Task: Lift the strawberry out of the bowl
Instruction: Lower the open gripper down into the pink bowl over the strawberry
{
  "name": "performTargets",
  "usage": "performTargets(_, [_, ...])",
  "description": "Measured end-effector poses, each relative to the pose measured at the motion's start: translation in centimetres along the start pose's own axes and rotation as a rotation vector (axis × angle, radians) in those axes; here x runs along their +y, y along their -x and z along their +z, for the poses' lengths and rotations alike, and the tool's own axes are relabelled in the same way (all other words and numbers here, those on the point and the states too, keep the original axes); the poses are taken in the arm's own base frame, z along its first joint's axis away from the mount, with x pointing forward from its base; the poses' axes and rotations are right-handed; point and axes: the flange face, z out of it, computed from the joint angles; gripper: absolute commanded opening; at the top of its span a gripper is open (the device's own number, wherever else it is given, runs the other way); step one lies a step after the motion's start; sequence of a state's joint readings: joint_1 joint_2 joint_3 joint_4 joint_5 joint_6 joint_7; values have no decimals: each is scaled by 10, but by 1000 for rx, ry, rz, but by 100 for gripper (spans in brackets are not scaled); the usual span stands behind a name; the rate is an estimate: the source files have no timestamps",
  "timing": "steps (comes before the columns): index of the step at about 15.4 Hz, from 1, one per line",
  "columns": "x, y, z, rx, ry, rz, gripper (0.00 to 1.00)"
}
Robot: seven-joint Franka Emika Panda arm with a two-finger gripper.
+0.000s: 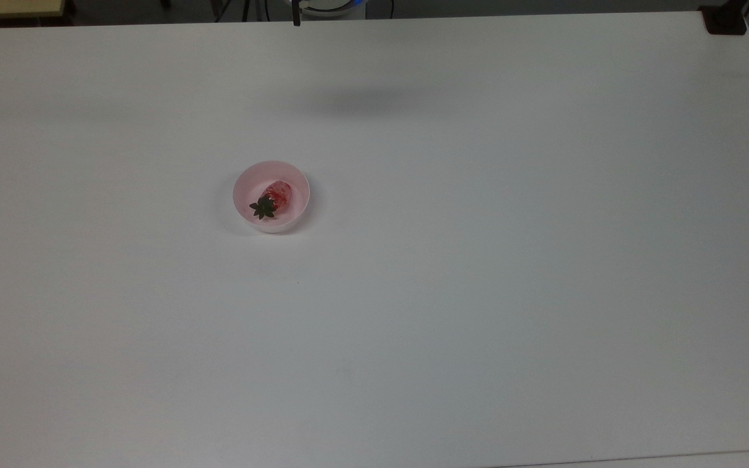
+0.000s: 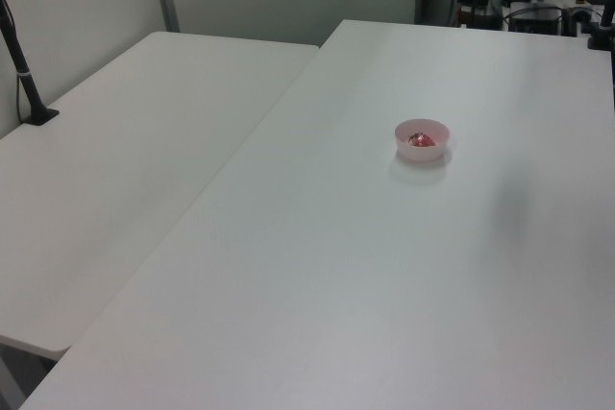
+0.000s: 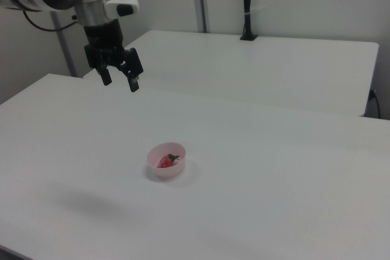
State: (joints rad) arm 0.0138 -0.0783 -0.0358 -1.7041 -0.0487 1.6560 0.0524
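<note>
A small pale pink bowl stands on the white table. Inside it lies a glossy red strawberry on its side, its dark green leafy cap toward the top view's lower left. In the right view my gripper hangs high above the table, up and to the left of the bowl, well apart from it. Its two black fingers point down and stand open with nothing between them.
The white table spreads wide around the bowl. A second white table adjoins it, bearing a black clamped pole. A black object sits at the top view's far right corner.
</note>
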Motion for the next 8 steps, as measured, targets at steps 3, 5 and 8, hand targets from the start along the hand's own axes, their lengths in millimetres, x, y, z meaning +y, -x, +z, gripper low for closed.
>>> performTargets(3, [1, 0, 0, 0, -3, 12, 100])
performTargets(5, [4, 0, 0, 0, -3, 17, 100])
performTargets(8, [5, 0, 0, 0, -4, 20, 100])
